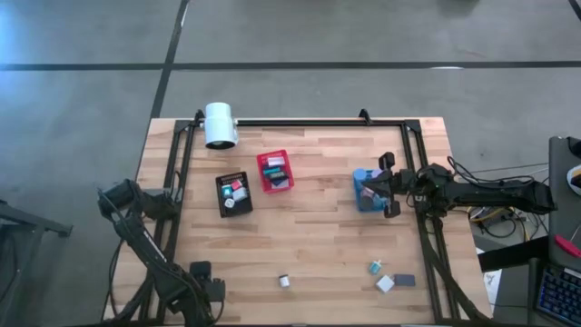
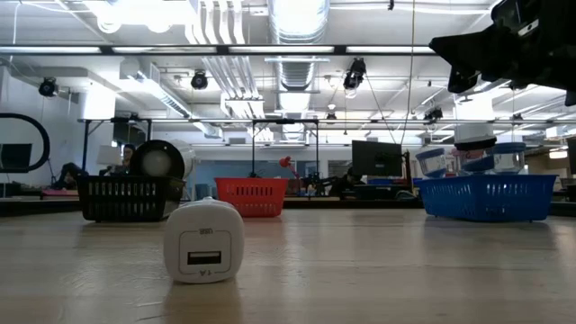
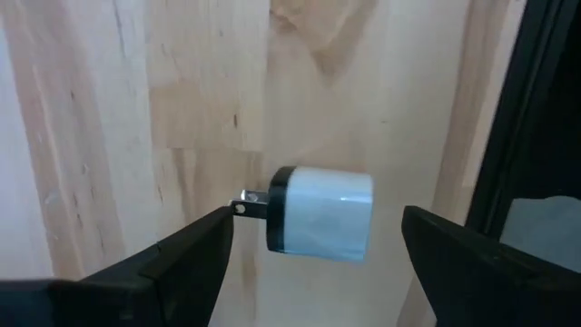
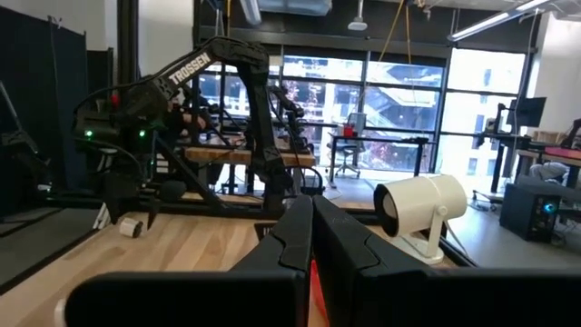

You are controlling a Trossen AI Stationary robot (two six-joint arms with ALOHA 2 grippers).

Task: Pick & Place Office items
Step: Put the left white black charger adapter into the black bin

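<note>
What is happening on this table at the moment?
Two robot arms are sorting small office items into bins. The left gripper is open above a white USB charger lying on the wooden table near its front edge; the charger is between the fingers but not gripped. The right gripper is shut and hangs over the blue bin. The red bin and black bin already hold items, and a few pieces wait at the front right.

Left gripper (image 1: 211, 289): in view at the worktop's (image 1: 309, 236) 7 o'clock edge.
Blue bin (image 1: 367, 193): partly hidden under the right gripper (image 1: 390, 186).
Bin contents: too small to identify.
</note>
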